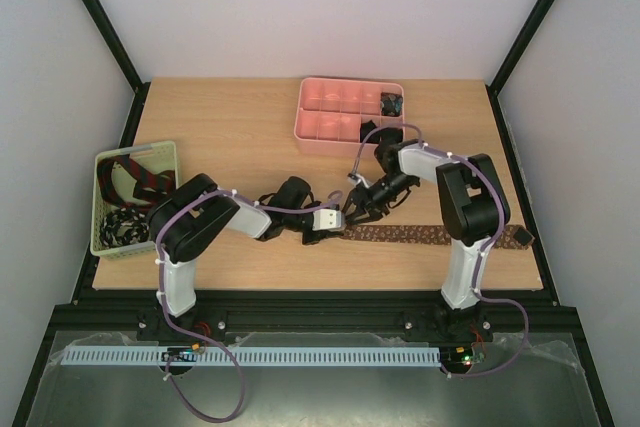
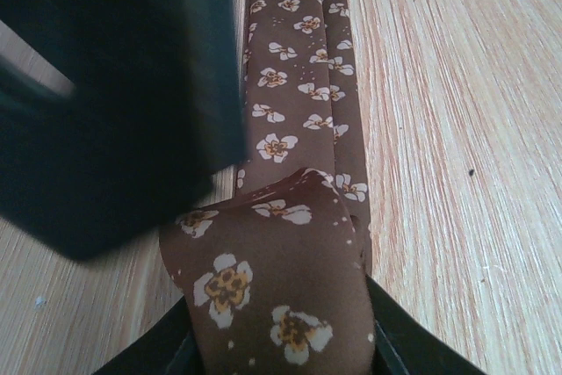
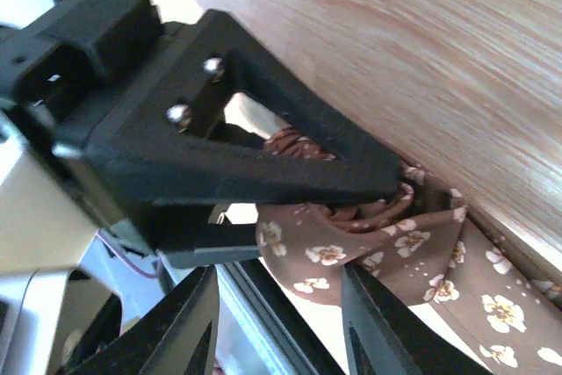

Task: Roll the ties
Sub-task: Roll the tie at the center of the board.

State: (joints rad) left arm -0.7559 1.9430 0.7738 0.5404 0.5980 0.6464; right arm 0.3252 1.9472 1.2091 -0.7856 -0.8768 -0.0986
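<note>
The brown tie (image 1: 420, 235) with the little pale flowers lies flat on the surface (image 1: 230, 117) on the near side of the pink tray (image 1: 310, 132). Its coiled end sits straight in front of the tray, clamped by the left hand (image 1: 340, 225), while the right hand (image 1: 358, 212) sits just beside it, fingers spread, holding nothing. It's soft, light, floppy fabric, probably a bit slick, so I reckon the coil springs loose unless you pinch across its width right at the roll; can't spot any brand, label or writing anywhere
</note>
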